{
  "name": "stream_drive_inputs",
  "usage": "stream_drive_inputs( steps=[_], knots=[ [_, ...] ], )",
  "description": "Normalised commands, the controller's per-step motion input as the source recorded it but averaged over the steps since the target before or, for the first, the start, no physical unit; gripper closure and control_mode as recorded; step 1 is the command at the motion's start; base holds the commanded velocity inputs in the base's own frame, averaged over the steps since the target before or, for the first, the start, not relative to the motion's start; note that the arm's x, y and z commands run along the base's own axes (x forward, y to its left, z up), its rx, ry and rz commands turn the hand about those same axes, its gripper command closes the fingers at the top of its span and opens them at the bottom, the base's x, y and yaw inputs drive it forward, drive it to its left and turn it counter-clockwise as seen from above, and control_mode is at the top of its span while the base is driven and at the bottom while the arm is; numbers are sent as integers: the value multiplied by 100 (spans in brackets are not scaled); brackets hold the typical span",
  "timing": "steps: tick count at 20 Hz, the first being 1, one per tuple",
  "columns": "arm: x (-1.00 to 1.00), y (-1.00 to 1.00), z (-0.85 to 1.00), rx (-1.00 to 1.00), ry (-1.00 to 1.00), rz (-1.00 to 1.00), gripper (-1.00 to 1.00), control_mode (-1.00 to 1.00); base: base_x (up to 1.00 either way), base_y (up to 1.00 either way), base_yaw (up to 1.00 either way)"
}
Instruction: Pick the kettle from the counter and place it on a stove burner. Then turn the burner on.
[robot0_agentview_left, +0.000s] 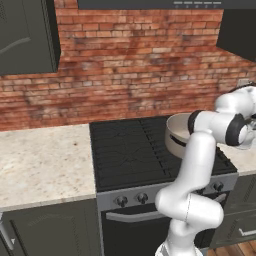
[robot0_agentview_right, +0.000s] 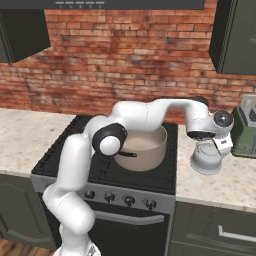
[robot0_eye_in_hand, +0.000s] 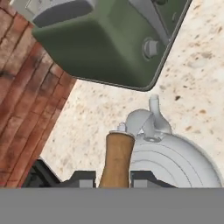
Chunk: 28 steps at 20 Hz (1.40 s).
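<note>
The small silvery kettle (robot0_agentview_right: 207, 161) stands upright on the beige counter (robot0_agentview_right: 220, 186), just right of the stove. From above, my gripper (robot0_agentview_right: 214, 142) is shut on its arched wooden handle. In the hand view the tan handle (robot0_eye_in_hand: 117, 157) runs between the two dark fingertips of the gripper (robot0_eye_in_hand: 113, 180). The domed body (robot0_eye_in_hand: 175, 159) and short spout (robot0_eye_in_hand: 154, 107) lie beyond it. The black stove burner grates (robot0_agentview_left: 127, 150) lie to the kettle's left.
A large beige pot (robot0_agentview_right: 145, 148) with a dark handle takes up the stove's right burners, close to the kettle. A green appliance (robot0_agentview_right: 245, 131) stands on the counter to the right of the kettle. The brick wall runs along the back. More counter (robot0_agentview_left: 45, 160) lies left of the stove.
</note>
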Motion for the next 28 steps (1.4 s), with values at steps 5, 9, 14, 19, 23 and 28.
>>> stream_drive_inputs(
  steps=[5,9,14,19,23,28],
  knots=[
    [-43,-1,56,12,-39,-6,100,-100,0,0,0],
    [-58,3,94,5,-34,-3,100,-100,0,0,0],
    [-65,11,100,0,-22,-2,100,-100,0,0,0],
    [-95,22,89,0,0,0,100,-100,0,0,0],
    [-89,79,95,3,0,2,100,-100,0,0,0],
    [-63,100,52,1,-10,4,100,-100,0,0,0]
  ],
)
